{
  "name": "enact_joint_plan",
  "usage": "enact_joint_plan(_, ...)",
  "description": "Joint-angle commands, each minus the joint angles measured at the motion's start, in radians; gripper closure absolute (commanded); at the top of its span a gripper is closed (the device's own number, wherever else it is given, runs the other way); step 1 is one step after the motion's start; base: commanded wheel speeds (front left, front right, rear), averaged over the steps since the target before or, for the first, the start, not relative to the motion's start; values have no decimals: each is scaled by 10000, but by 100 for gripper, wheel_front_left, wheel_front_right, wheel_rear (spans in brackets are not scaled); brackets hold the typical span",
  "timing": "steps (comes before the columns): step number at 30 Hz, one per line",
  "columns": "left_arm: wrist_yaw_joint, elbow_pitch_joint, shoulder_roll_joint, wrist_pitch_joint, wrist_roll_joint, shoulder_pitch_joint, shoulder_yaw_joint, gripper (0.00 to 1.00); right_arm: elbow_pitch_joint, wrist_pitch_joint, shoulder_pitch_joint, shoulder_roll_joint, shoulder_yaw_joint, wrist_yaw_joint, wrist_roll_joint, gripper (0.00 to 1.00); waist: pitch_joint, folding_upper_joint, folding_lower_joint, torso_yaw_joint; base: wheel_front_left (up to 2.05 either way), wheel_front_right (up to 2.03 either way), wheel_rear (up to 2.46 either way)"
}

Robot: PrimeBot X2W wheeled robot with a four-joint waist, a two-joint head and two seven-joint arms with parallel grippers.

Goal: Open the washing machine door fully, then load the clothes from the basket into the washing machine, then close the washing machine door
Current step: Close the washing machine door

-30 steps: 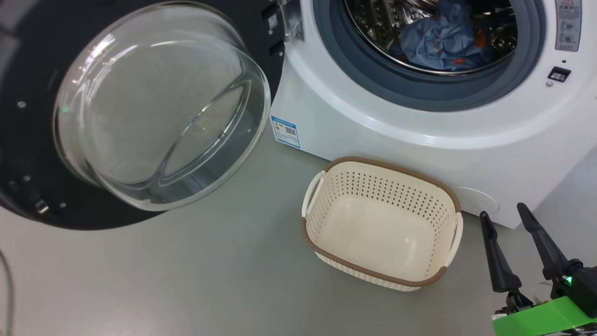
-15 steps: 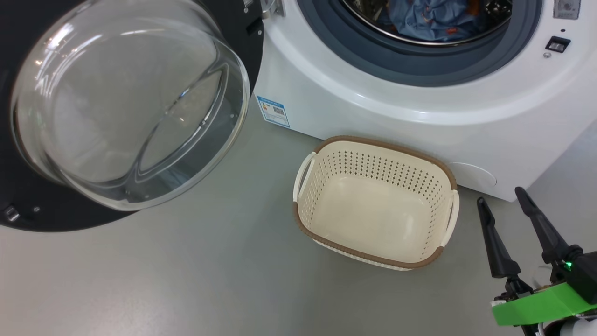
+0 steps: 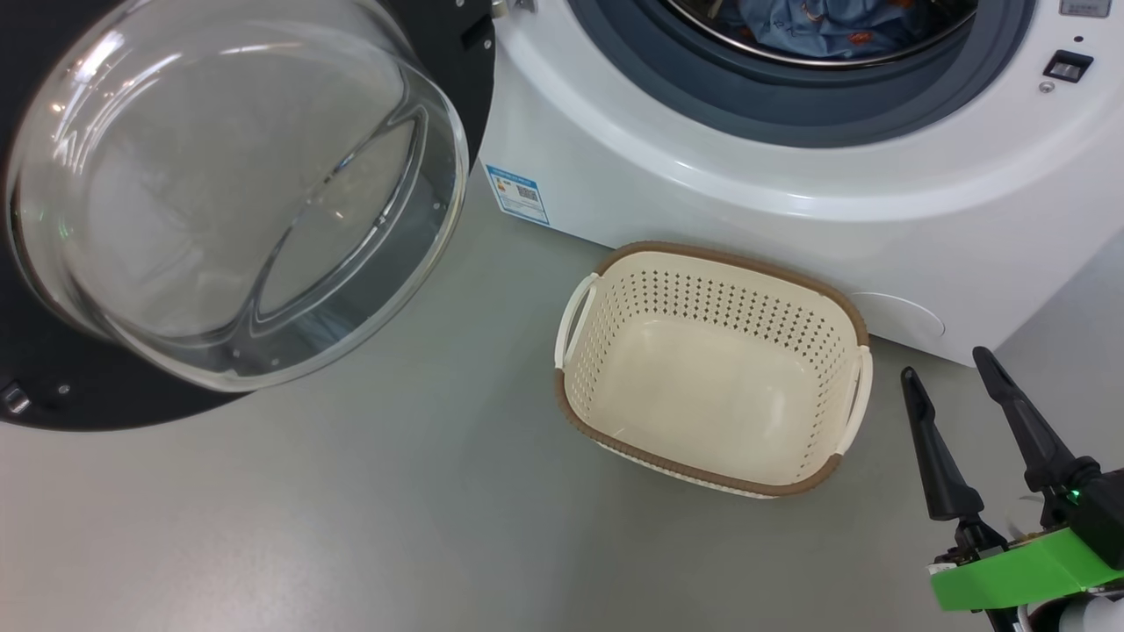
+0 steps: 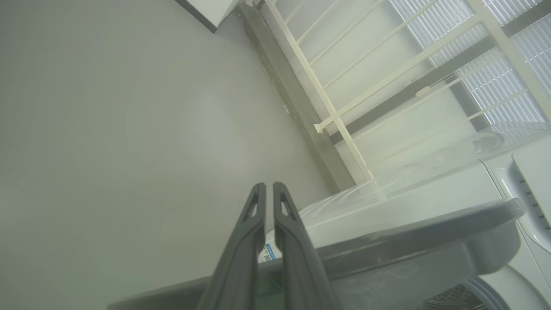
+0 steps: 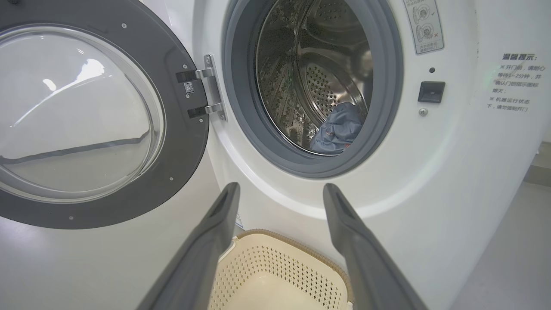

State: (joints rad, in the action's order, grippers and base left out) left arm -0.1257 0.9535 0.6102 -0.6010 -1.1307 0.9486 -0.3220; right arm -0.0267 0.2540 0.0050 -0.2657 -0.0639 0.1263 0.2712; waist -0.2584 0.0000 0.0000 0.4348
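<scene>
The washing machine door [image 3: 237,193], a glossy black ring around a bulging clear glass bowl, hangs wide open far left of the right tool [image 3: 943,362]. The left tool [image 4: 269,186] has its fingers pressed together on nothing. The basket [image 3: 731,255], cream perforated plastic with a brown rim, sits just left of the spread right tool. Beyond it, crumpled blue clothes [image 3: 817,22] lie inside the white washing machine [image 3: 702,193], in its steel drum.

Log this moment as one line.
washing machine door open | clothes in drum | basket empty | left gripper shut | right gripper open, empty | pending: close door
</scene>
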Motion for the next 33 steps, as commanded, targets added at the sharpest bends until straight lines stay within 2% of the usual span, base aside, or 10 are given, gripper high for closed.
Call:
enact_joint_plan(1, -48, -177, 810, -104, -44, 210, -100, 100, -253, 78, -276, -212, -256, 44, -116, 0, -5, 0, 0, 5, 0, 0, 0)
enact_joint_plan(12, -49, -641, 762, -1586, -445, -95, 456, 100, -250, 78, -300, -199, -356, 44, -113, 0, 19, 0, 0, 15, 0, 0, 0)
enact_joint_plan(33, -49, -2636, 648, -4207, -1690, -1604, 1207, 100, -253, 78, -212, -150, -232, 44, -112, 0, 331, 0, 0, 107, 0, 0, 0)
